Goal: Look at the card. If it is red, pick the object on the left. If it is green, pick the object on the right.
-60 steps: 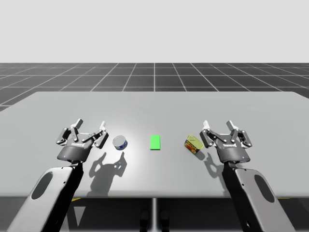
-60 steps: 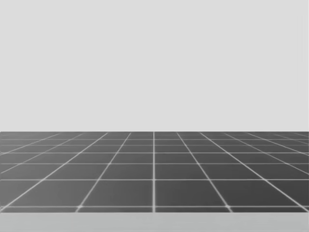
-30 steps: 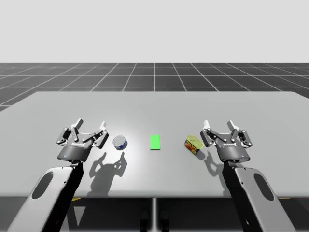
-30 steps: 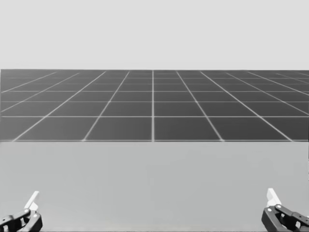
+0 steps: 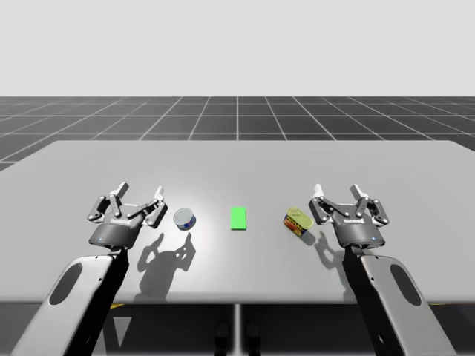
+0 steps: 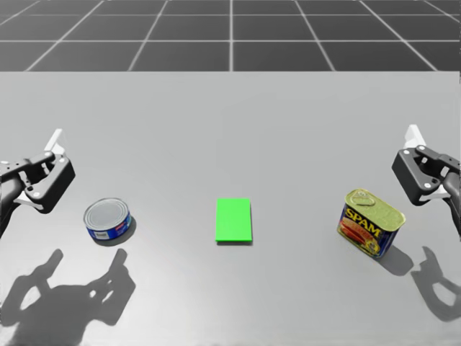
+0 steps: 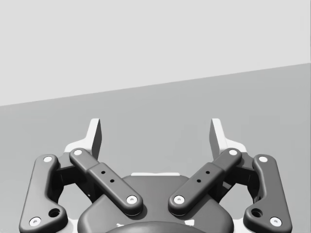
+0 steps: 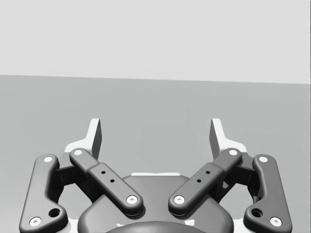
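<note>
The flat green rectangular card (image 6: 233, 220) lies in the middle of the grey table (image 5: 237, 159), so your target is the thing on the right: the yellow-topped rectangular metal tin (image 6: 369, 222). It sits on the table to the right of the card, turned at an angle to the table's edge. Leave the small round blue-sided metal can (image 6: 108, 218) on the card's other side alone.

The step in hand looks like the start of the reach, and it belongs to your right gripper (image 5: 338, 196). Carry it sideways toward the card until it is over the tin, then turn the wrist so the fingers line up with two opposite flat sides, not the corners. Come down with the tin centred between the fingers, and close only when both flank it; a finger landing on the lid or an edge would likely push it askew.

Both your arms come in from the near edge, with the grippers held above the table and their fingers pointing away across it. The right gripper is just beside the tin on its outer side, apart from it. Your left gripper (image 5: 139, 193) is likewise just outside the can. Both are spread wide with nothing between the fingers
</note>
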`<state>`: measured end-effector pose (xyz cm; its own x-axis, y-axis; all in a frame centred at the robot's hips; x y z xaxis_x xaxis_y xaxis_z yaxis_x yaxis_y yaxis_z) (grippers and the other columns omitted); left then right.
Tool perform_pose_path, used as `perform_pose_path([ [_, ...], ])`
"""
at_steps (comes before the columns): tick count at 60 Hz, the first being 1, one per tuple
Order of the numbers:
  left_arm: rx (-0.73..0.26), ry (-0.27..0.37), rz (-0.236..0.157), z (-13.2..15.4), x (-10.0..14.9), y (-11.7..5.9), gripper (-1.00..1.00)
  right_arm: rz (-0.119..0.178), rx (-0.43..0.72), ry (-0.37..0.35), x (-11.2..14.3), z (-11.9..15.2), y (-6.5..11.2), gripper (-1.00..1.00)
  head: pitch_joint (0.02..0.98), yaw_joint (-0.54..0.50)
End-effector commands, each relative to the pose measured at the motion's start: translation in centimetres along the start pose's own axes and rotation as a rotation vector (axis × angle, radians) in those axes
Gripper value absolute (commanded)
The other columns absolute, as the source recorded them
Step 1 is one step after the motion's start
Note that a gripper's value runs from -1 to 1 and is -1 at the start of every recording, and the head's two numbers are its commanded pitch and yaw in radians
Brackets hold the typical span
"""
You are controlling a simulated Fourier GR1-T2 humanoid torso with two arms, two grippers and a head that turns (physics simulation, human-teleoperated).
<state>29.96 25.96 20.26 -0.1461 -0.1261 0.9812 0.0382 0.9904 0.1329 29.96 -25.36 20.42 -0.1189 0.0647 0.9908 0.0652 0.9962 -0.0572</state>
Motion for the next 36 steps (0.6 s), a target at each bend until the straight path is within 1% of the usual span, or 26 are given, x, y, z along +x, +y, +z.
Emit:
perform_pose_path([
  [1,-0.002,0.001,-0.001,-0.02,-0.02,-0.03,-1.0,0.004,-0.003,-0.002,-0.01,-0.09,-0.09,-1.0,0.79,0.0],
  [6,-0.003,0.001,-0.002,-0.04,-0.02,-0.05,-1.0,0.005,-0.004,-0.002,0.0,-0.11,-0.1,-1.0,0.82,0.0],
  [17,-0.002,0.0,0.0,-0.06,0.05,-0.06,-1.0,0.007,-0.004,-0.001,-0.01,-0.15,-0.1,-1.0,0.847,0.0],
  [28,0.0,-0.001,0.001,-0.03,0.09,-0.05,-1.0,0.007,-0.003,-0.001,-0.01,-0.14,-0.03,-1.0,0.848,-0.03],
  [36,-0.001,-0.001,0.002,0.01,0.11,-0.06,-1.0,0.008,-0.003,0.0,-0.02,-0.09,-0.02,-1.0,0.848,-0.07],
])
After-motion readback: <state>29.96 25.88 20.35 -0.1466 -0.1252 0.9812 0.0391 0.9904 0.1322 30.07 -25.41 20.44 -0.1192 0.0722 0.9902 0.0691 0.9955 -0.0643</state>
